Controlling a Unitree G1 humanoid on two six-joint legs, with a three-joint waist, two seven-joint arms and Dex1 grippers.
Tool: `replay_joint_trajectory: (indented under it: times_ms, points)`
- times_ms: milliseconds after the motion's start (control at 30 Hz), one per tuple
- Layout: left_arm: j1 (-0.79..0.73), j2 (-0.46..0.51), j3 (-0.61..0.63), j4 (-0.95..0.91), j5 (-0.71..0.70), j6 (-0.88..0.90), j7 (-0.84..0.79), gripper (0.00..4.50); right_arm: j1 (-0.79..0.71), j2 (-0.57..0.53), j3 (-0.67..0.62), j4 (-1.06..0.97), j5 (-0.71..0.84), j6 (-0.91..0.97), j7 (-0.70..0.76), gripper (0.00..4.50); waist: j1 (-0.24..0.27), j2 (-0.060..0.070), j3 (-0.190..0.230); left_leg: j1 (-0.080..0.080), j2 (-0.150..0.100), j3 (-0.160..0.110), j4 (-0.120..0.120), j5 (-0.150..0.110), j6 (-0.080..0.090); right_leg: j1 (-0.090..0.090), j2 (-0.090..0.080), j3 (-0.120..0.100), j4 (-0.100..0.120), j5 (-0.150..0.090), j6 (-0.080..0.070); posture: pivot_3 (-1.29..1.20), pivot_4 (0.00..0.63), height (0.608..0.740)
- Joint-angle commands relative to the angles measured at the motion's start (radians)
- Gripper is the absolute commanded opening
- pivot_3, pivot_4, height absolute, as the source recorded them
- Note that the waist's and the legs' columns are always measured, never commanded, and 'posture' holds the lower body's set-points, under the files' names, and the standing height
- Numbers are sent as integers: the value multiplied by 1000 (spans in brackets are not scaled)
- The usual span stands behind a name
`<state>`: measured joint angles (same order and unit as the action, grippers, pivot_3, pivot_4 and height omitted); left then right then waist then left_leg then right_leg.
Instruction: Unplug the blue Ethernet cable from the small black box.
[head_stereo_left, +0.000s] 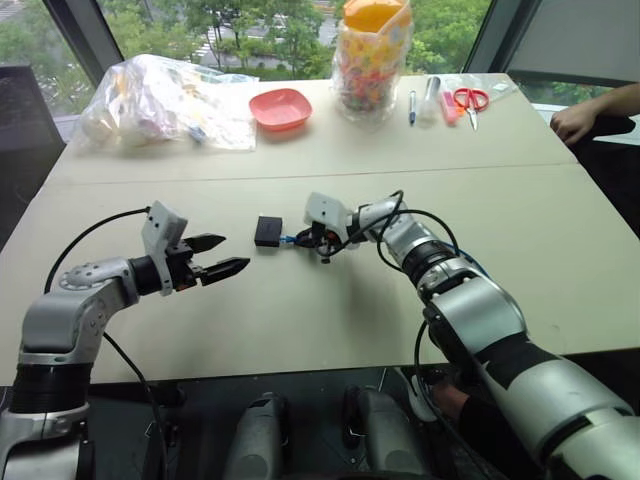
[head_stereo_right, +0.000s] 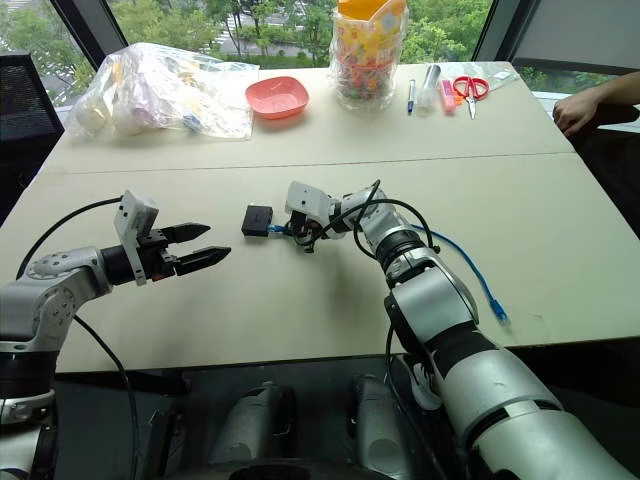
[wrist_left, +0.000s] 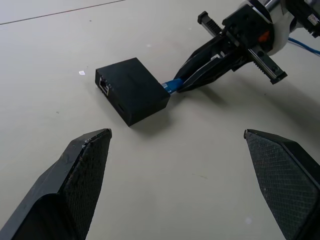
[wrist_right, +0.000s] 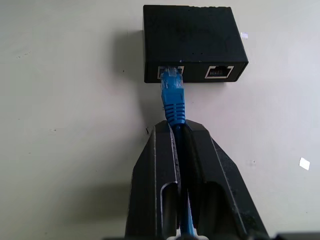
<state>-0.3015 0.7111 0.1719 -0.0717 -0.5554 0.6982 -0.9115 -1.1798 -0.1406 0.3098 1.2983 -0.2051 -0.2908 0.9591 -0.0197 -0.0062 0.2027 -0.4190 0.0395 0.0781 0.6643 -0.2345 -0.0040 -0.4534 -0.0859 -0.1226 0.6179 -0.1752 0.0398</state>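
Beige tabletop (head_stereo_left: 300, 330) with a seam running across it, big windows behind with trees outside. Far edge clutter: clear plastic bag (head_stereo_left: 165, 100) of stuff on the left, pink bowl (head_stereo_left: 281, 108), tall clear jar (head_stereo_left: 372, 60) of colourful bits with an orange lid, a pen (head_stereo_left: 411, 106), red-handled scissors (head_stereo_left: 470, 100). A person's hand (head_stereo_left: 575, 122) rests at the far right corner.

Small black box (head_stereo_left: 268, 231) lies flat mid-tabletop, just near side of the seam. Blue Ethernet cable (wrist_right: 172, 95) is plugged into one of two ports on the side of the box that faces the right gripper; second port beside it is empty. The cable's loose run trails over the tabletop on the right toward the near edge.

Right arm reaches in from the lower right, forearm stretched across toward the centre, wrist angled down and leftward. Right gripper (head_stereo_left: 303, 240) is clamped tight on the cable's blue boot right behind the plug, fingertips close to the box, not touching it.

Left arm is bent in from the left, held above the tabletop. Left gripper (head_stereo_left: 222, 254) points toward the box, well short of it, fingers spread wide, nothing in it.
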Motion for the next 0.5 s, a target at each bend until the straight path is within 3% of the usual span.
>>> replay_joint_trajectory:
  times_ms: [33, 267, 500]
  points:
    - [-112, -9, 0, 156, 34, -79, -17, 4500, 6, -97, 51, -76, -125, -161, -207, 31, 12, 0, 0, 0, 0, 0, 0, 0, 0, 0, 0, 0, 0, 0, 0, 0, 150, 740]
    - [-486, -114, -33, 676, 70, -170, -156, 4500, 89, -252, 92, -304, -279, -398, -543, 31, 24, -2, 0, -8, -7, 3, 1, 1, -1, -6, -1, 2, -1, 1, 1, 0, 150, 740]
    - [-768, -216, -29, 1096, 116, -249, -347, 4500, 149, -309, 55, -508, -271, -399, -587, 31, -5, -2, 0, -8, -7, 5, 0, 1, 0, -6, -1, 3, -1, 0, 3, 0, 150, 740]
